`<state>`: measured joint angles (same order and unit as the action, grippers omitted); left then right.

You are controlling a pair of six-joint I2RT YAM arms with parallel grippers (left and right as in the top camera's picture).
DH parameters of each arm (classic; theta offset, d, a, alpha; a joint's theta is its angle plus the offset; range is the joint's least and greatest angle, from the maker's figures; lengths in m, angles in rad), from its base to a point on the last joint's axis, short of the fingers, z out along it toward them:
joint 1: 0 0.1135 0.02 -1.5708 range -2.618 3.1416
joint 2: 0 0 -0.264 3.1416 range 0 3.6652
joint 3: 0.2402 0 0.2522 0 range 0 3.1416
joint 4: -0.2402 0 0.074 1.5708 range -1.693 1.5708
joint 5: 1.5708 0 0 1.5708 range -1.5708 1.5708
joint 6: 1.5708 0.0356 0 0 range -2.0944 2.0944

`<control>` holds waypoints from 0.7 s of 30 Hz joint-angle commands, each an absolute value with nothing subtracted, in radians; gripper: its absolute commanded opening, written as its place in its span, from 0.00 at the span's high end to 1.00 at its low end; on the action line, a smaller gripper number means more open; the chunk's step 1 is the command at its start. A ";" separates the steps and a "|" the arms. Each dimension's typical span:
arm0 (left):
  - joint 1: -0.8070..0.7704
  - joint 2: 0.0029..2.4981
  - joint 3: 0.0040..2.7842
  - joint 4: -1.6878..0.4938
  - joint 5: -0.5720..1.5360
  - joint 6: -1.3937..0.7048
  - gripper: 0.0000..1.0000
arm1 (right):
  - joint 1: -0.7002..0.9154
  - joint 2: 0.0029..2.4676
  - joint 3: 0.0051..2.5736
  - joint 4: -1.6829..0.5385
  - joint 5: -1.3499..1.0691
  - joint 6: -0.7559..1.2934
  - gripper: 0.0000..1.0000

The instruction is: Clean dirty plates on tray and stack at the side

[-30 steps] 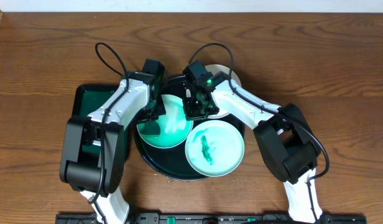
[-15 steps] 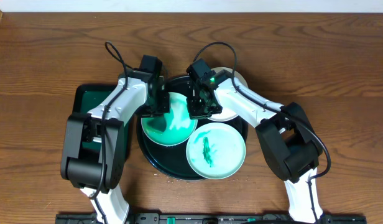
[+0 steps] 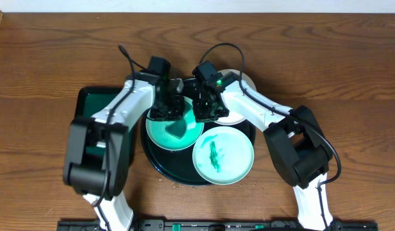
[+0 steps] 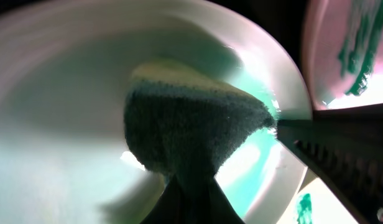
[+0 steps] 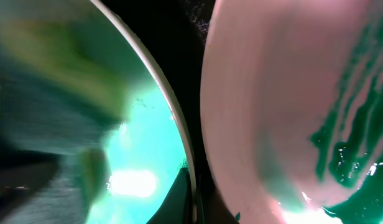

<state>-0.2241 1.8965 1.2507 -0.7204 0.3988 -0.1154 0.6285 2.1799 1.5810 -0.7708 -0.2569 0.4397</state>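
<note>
Left gripper (image 3: 167, 108): clenched on sponge (image 4: 191, 124); sponge pressed into left mint plate (image 3: 160, 135). Right gripper (image 3: 204, 114): pinching same plate's rim. Smeared mint plate (image 3: 235, 146) just beside, near side of black tray (image 3: 164, 169). White plate (image 3: 236, 118) at tray's far-right edge.

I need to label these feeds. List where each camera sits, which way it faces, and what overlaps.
Overhead: above the table, looking straight down at the black tray; left arm and right arm show.
Left wrist: on the left arm, facing the sponge the left gripper pinches on the mint plate.
Right wrist: low beside that plate's rim and a smeared plate; the right gripper shows at bottom.
Shared: all three show the mint plate.
</note>
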 commanded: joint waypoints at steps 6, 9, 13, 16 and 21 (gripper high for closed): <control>-0.036 1.618 1.301 -0.771 0.167 -0.298 0.93 | 0.642 2.200 1.590 -0.756 -0.315 0.410 0.99; 0.002 1.563 1.300 -0.792 0.167 -0.297 0.93 | 0.642 2.199 1.591 -0.741 -0.399 0.354 0.99; 0.010 1.551 1.300 -0.811 0.167 -0.297 0.93 | 0.641 2.196 1.625 -0.746 -0.482 0.280 0.99; 0.010 1.551 1.298 -0.810 0.167 -0.297 0.93 | 0.644 2.165 1.647 -0.753 -0.475 0.252 0.99; 0.010 1.551 1.298 -0.810 0.167 -0.297 0.93 | 0.655 2.106 1.673 -0.793 -0.357 0.253 0.99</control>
